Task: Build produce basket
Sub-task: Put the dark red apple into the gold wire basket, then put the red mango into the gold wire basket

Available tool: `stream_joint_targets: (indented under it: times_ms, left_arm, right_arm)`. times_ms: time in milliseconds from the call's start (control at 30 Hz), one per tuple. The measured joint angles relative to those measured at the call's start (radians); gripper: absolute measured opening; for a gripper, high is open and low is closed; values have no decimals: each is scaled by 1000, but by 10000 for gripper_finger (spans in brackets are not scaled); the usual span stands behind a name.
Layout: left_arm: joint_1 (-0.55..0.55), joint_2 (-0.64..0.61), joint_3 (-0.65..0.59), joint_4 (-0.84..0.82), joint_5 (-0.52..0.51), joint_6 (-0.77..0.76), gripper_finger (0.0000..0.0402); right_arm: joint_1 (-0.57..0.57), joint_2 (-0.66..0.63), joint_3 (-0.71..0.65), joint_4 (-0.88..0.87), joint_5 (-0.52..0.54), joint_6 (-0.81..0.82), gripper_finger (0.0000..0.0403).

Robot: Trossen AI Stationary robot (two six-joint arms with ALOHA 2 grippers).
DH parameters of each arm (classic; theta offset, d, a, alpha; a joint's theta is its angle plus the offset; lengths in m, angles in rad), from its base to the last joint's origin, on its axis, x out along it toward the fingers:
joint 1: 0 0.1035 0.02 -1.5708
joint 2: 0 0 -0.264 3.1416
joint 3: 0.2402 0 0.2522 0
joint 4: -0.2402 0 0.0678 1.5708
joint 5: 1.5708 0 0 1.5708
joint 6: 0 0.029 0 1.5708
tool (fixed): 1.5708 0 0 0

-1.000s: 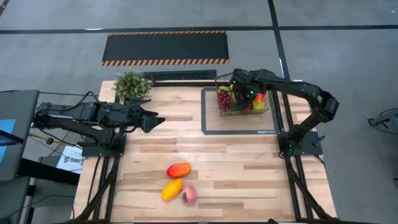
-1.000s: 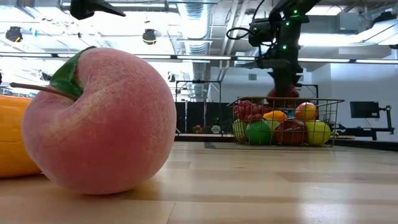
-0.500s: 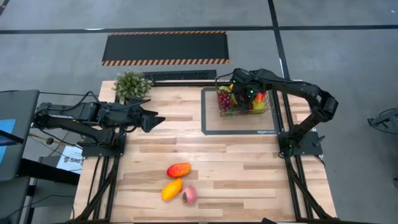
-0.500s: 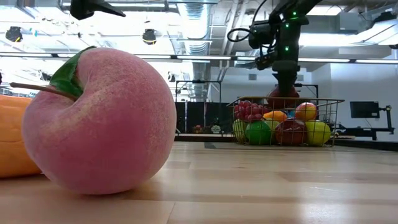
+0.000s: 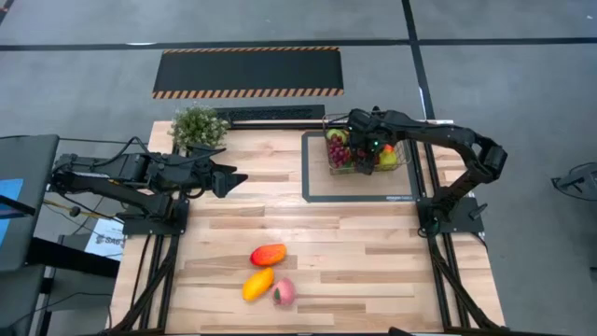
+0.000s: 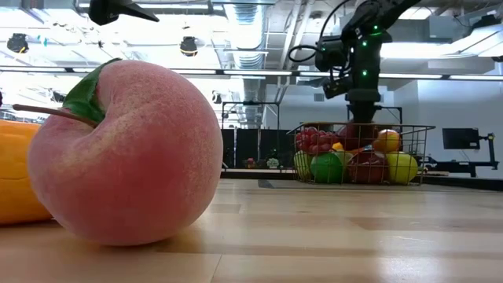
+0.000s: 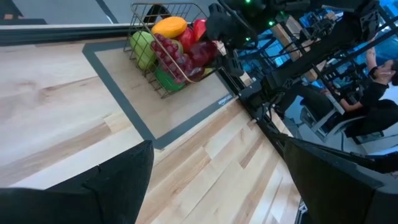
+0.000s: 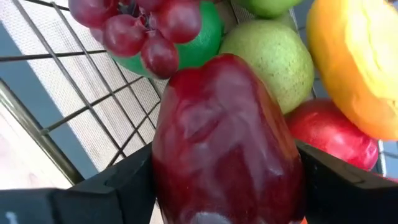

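While I watch from above, my right gripper [image 5: 357, 149] hangs over the basket [image 5: 366, 152]; my left gripper [image 5: 235, 179] waits, fingers spread. Low down, a peach [image 6: 126, 153] fills the foreground. At the right wrist, the fingers [image 8: 118, 180] pinch a dark red fruit [image 8: 227, 140] between them, grapes [image 8: 140, 28] just beyond.

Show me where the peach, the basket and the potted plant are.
peach [image 5: 284, 292], high view, middle of the fruit.
basket [image 6: 424, 128], low view, top rim wire.
potted plant [image 5: 197, 127], high view, middle of the leaves.
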Motion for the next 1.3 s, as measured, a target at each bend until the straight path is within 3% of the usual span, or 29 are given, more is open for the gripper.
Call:
stream_joint_targets:
  times_ms: [367, 567, 633, 733, 833, 900, 1067, 1300]
  left_arm:
    - [0, 0, 0, 0, 23, 29, 347]
    - [0, 0, 0, -36, 91, 69, 347]
    - [0, 0, 0, -66, 128, 70, 347]
    - [0, 0, 0, -115, 214, 65, 347]
    - [-13, 0, 0, -174, 290, 52, 347]
    - [-33, 0, 0, -226, 337, 44, 347]
    - [-105, 0, 0, -371, 372, -35, 347]
    - [-219, 32, 0, -418, 352, -96, 347]
  right_arm:
    - [-7, 0, 12, -58, -1, -22, 393]
    - [1, 0, 124, -146, -8, -10, 393]
    - [6, 0, 170, -168, -40, 20, 393]
    - [35, 0, 235, -167, -178, 99, 395]
    - [109, -1, 279, -116, -315, 183, 399]
    - [187, -1, 283, -25, -337, 236, 399]
    - [404, 18, 286, 217, -312, 298, 396]
    - [616, 178, 322, 442, -236, 313, 397]
